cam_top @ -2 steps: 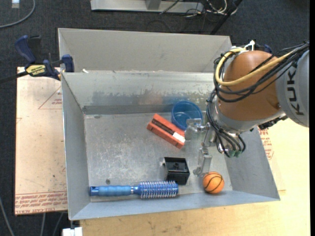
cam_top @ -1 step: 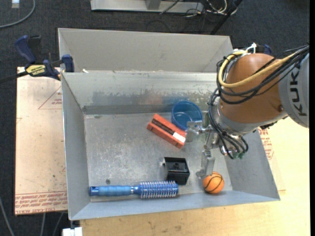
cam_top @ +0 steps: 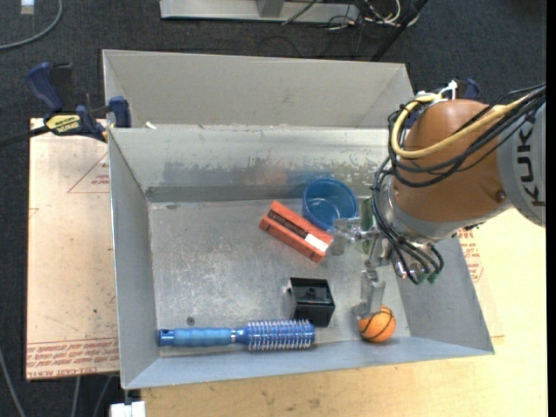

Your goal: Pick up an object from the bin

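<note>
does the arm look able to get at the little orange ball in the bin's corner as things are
Probably yes: the arm ends right next to the ball, nothing lies between them, and the black box sits apart. The bin walls close by may crowd it.

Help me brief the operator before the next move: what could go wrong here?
1. The gripper sits just above the small orange ball at the view's lower right. Being round, the ball may roll away if touched off-centre.
2. The ball lies close to the bin's sloping right wall, so the gripper might scrape the metal coming down.
</note>
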Available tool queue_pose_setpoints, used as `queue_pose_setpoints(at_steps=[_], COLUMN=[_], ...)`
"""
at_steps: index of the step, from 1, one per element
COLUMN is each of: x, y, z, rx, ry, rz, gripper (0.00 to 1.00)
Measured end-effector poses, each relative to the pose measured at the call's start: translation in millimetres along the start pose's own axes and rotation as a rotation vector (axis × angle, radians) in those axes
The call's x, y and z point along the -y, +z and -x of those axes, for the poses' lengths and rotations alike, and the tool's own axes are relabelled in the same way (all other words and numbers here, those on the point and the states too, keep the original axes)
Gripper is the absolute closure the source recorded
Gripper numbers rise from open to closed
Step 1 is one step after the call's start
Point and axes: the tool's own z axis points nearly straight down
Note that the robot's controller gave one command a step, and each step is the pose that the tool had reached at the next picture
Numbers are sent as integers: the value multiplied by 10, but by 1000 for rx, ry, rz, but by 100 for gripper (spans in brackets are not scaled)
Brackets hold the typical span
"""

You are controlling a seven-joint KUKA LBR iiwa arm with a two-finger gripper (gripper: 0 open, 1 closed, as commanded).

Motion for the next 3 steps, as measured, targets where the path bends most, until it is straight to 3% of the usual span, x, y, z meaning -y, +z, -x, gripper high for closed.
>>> queue_pose_setpoints(at_steps=[1,2,3], x=[-41,25,39], y=[267,505,822], z=[65,91,32], rx=[3,1,3], ry=[189,170,226], rz=[2,2,2], gripper=[0,0,0])
